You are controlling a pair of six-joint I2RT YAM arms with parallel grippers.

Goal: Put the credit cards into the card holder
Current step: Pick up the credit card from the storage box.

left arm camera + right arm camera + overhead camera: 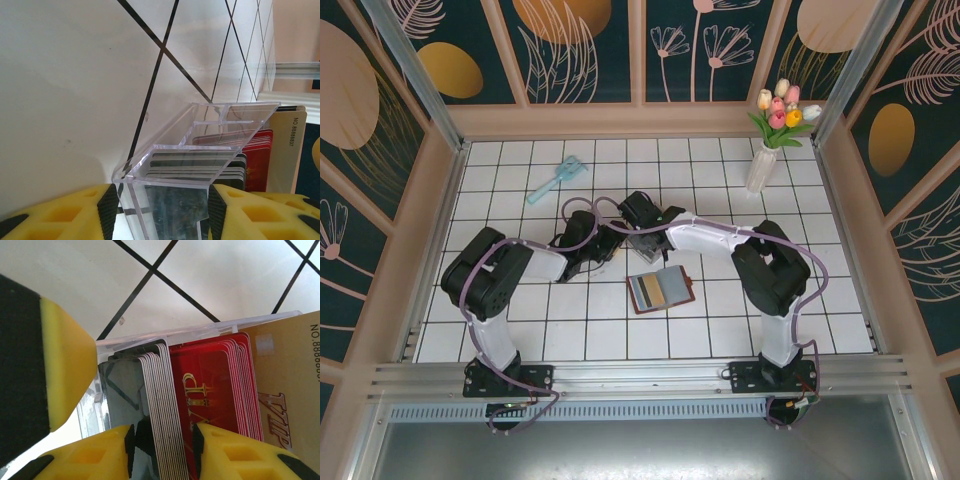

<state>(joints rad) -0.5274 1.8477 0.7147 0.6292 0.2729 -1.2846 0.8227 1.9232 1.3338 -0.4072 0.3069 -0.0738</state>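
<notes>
On the white tiled worktop (520, 330) with black lines, a light blue plastic scoop (557, 178) lies far back on the left. A tall white vase (761, 165) of pink, yellow and white tulips (782, 108) stands in the far right corner. Both are well away from the arms. The two arms bend in and meet in the middle, so they hide much of what is between them from above. Just in front of them the small brown leather card holder (660, 290) lies open and flat, with rows of dark, tan and grey inside. Close up, a clear plastic box-like tray (200, 125) stands on the worktop. Inside it the thin plastic credit cards (257, 155) stand on edge in rows: a dark stack with pale edges, then a red stack, then a tan card with gold letters. The left pincer (164, 215) has a yellow finger pressed on each side of the tray's end. The right pincer (164, 450) reaches into the tray and is closing around the dark stack, right beside the red cards.
</notes>
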